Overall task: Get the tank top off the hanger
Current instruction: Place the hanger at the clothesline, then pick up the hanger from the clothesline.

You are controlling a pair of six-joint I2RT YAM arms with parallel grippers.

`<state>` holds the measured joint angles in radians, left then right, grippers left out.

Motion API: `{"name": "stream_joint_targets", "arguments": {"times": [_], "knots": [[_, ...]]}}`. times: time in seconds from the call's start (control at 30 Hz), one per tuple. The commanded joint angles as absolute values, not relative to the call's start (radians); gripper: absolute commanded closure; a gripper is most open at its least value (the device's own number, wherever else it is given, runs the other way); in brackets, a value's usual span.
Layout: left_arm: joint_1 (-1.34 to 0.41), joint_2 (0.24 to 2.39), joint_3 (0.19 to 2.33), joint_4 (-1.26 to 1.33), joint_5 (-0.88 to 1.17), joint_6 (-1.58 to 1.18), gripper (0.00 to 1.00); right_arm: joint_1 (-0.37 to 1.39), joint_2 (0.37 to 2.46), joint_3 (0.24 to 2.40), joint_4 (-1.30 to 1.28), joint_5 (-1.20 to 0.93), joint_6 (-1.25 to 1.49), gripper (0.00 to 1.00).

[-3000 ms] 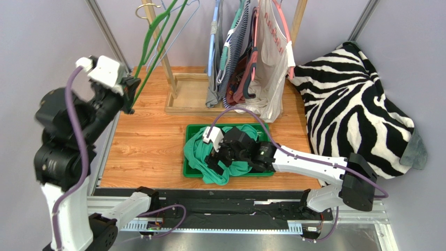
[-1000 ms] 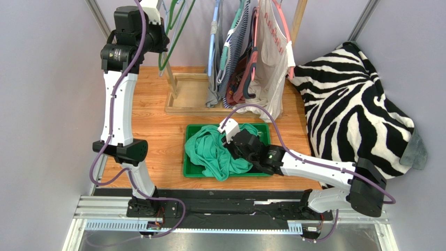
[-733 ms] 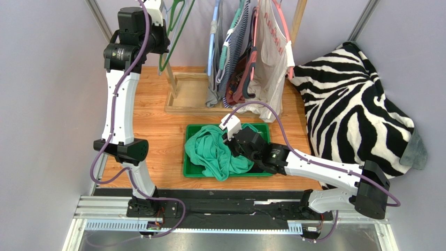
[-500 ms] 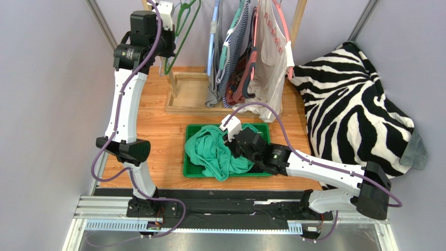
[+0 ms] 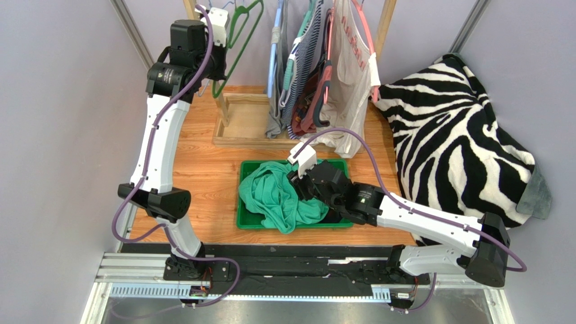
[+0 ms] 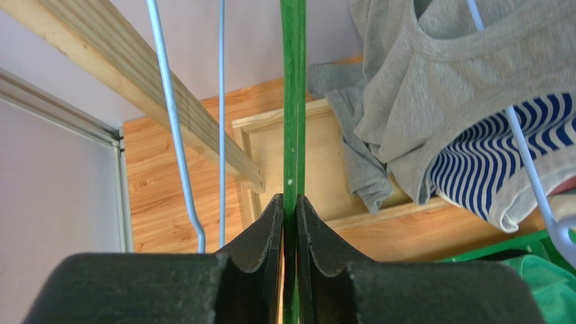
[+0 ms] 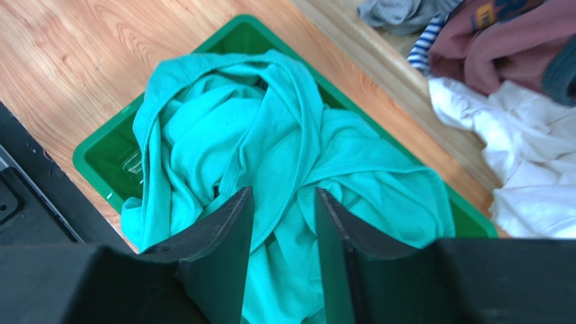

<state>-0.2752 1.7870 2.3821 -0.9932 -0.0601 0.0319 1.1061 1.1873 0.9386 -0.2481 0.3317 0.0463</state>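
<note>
Right gripper [image 7: 284,202]: jaws apart, nothing between them, above the bin.
Tank top [image 7: 270,135]: teal, heaped in the green bin [image 7: 101,158].
Right of bin: zebra blanket [image 5: 453,135].
Left gripper [image 6: 289,202]: narrow, one finger on each side of the green hanger [image 6: 293,101]; whether it is pinching, cannot tell.
Close by: blue wire hangers [image 6: 172,135], grey top [image 6: 419,81].

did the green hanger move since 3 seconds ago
Yes. The green hanger, pinched in the left gripper, has moved right and toward the back, closing in on the left post of the wooden rack.
</note>
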Motion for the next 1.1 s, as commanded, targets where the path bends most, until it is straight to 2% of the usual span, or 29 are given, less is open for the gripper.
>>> {"name": "stream_joint_targets", "arguments": {"times": [0.0, 0.07, 0.1, 0.13, 0.17, 0.37, 0.5, 0.73, 0.87, 1.07], "knots": [[-0.281, 1.649, 2.338, -0.999, -0.054, 0.083, 0.79, 1.112, 1.14, 1.048, -0.264, 0.394, 0.025, 0.55], [-0.281, 1.611, 2.303, -0.976, -0.049, 0.113, 0.74, 1.112, 1.126, 1.074, -0.27, 0.397, 0.014, 0.52], [-0.281, 1.576, 2.292, -0.971, -0.032, 0.123, 0.63, 1.112, 1.124, 1.08, -0.275, 0.405, 0.014, 0.51], [-0.281, 1.557, 2.284, -0.968, -0.02, 0.142, 0.46, 1.112, 1.121, 1.081, -0.275, 0.408, 0.012, 0.49], [-0.287, 1.539, 2.272, -0.969, -0.006, 0.149, 0.02, 1.112, 1.117, 1.084, -0.278, 0.417, 0.012, 0.48], [-0.442, 1.388, 2.167, -0.896, 0.032, 0.221, 0.01, 1.112, 1.089, 1.083, -0.291, 0.452, 0.04, 0.47], [-0.508, 1.472, 2.275, -0.876, 0.06, 0.198, 0.01, 1.112, 1.069, 1.068, -0.288, 0.454, 0.08, 0.47], [-0.509, 1.615, 2.344, -0.665, 0.052, 0.085, 0.01, 1.12, 1.031, 1.049, -0.305, 0.469, 0.113, 0.5], [-0.509, 1.718, 2.437, -0.634, 0.075, 0.012, 0.01, 1.129, 1.0, 1.048, -0.324, 0.477, 0.121, 0.5], [-0.509, 1.854, 2.528, -0.595, 0.005, -0.037, 0.01, 1.143, 0.963, 1.025, -0.351, 0.494, 0.135, 0.52]]}}
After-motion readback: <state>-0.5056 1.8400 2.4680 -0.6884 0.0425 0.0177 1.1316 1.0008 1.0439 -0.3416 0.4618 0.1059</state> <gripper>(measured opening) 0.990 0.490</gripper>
